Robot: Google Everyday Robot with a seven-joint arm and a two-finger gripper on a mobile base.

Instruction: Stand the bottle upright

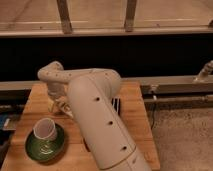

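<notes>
My white arm (95,115) rises from the bottom of the view and bends left over the wooden table (135,125). My gripper (59,104) hangs below the wrist, low over the table's left middle, just above and behind the cup. The bottle does not show; the arm and gripper cover the spot beneath them. A white cup (45,129) lies tilted on a green saucer (45,146) at the table's front left, close in front of the gripper.
A small dark object (116,106) lies on the table just right of the arm. A metal rail (170,85) and a dark wall run behind the table. Speckled floor (182,135) lies to the right. Something blue (6,122) sits at the table's left edge.
</notes>
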